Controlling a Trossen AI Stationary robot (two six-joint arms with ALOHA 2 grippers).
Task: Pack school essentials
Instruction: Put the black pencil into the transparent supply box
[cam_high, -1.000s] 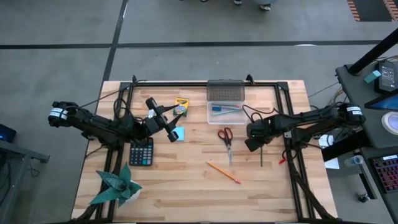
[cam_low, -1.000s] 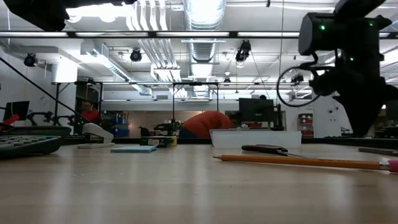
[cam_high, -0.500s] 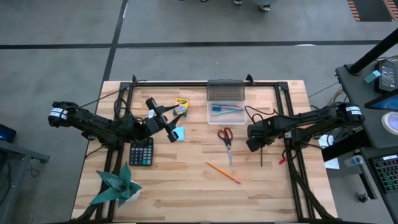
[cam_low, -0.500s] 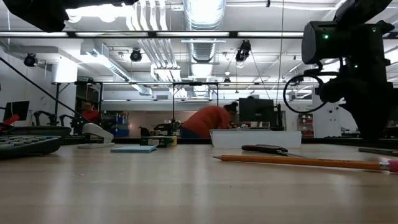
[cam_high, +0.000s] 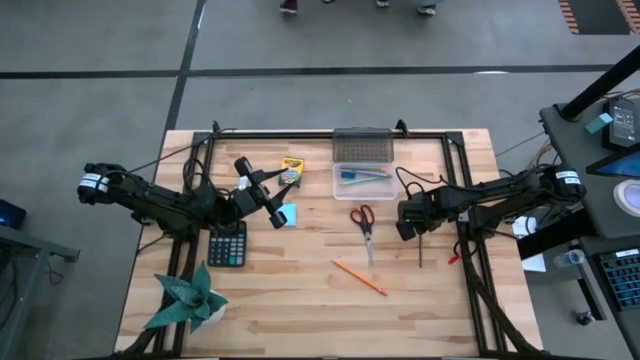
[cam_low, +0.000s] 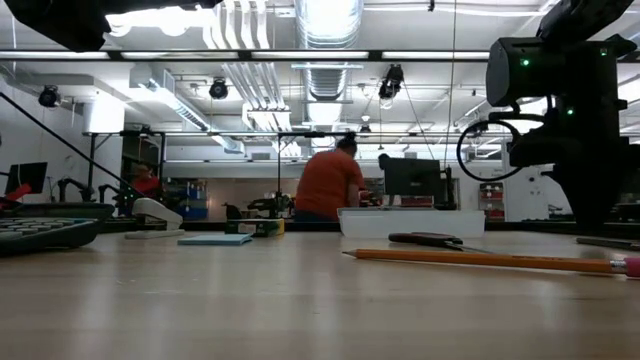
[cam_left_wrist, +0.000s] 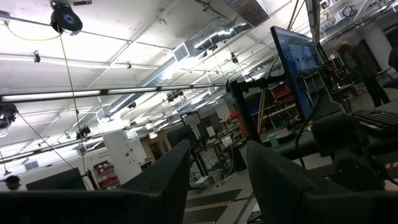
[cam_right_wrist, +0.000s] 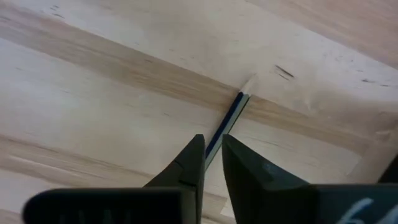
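Observation:
My right gripper (cam_high: 418, 232) (cam_right_wrist: 212, 152) points down at the table right of the red-handled scissors (cam_high: 363, 220), nearly shut just above a dark thin pencil (cam_high: 420, 252). My left gripper (cam_high: 272, 206) (cam_left_wrist: 214, 180) hangs open in the air above the light-blue note pad (cam_high: 288, 215), aimed level into the room. The yellow-green crayon box (cam_high: 291, 170) lies flat beyond the pad. An orange pencil (cam_high: 358, 277) (cam_low: 480, 258) lies nearer the front edge. A clear tray (cam_high: 362, 181) holds pens. My right gripper has the dark pencil's shaft (cam_right_wrist: 219, 134) just below its two fingers (cam_right_wrist: 194, 158), a short way behind the sharpened tip (cam_right_wrist: 249, 84). The fingers come from above, pointing down, across the pencil. The pencil lies flat on the table.
A black calculator (cam_high: 227, 245) and a green folded-paper plant (cam_high: 185, 300) sit at the front left. A grey lid (cam_high: 362, 148) lies behind the tray. A small red item (cam_high: 452, 258) lies by the right rail. Bare wood spans the front middle. A person stands in the room beyond (cam_low: 325, 185).
My right gripper has sunk a little toward the table over the dark pencil. In the room beyond the table, a bent-over person has stood up.

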